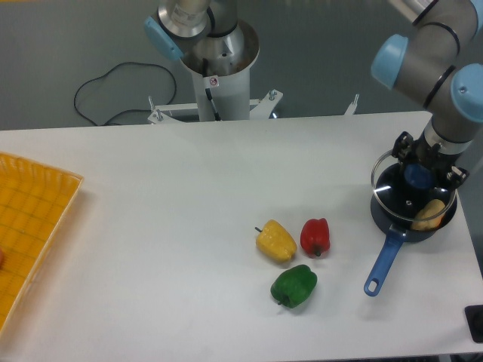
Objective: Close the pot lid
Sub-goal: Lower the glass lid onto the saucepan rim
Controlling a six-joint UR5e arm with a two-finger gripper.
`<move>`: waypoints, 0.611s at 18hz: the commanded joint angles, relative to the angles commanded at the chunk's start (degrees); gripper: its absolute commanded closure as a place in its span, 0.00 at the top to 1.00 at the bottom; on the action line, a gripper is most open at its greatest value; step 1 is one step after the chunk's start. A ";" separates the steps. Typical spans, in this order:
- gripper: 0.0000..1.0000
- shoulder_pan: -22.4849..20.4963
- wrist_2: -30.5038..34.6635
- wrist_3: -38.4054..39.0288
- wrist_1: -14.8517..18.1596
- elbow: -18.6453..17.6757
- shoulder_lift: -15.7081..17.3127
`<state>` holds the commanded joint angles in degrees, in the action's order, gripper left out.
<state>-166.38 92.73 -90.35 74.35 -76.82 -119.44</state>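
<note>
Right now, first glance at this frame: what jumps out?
The arm at the right edge, its gripper shut on the blue knob of the glass pot lid, held just over the dark pot with a yellowish item inside. Next, three peppers clustered mid-table: yellow pepper, red pepper, green pepper. An orange tray sits at the far left.

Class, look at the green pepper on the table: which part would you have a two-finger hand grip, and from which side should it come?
Grip the green pepper across its rounded body, coming straight down from above. It lies on its side on the table, and its stem looks too small to pinch. The red pepper and yellow pepper sit just behind it, so a top approach probably avoids them.
</note>
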 joint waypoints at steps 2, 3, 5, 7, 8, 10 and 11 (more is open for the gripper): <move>0.56 0.00 -0.09 0.26 -0.17 0.27 -0.35; 0.56 0.00 -0.52 0.35 -0.26 0.35 -0.53; 0.56 0.09 -1.32 0.44 -0.35 0.88 -0.70; 0.56 0.00 -1.41 0.35 -0.44 1.15 -0.97; 0.56 0.00 -1.41 0.35 -0.44 1.23 -1.06; 0.56 0.00 -1.41 0.35 -0.44 1.58 -1.41; 0.56 -0.09 -1.41 0.18 -0.44 2.02 -1.50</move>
<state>-166.46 91.32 -90.17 73.92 -74.80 -120.94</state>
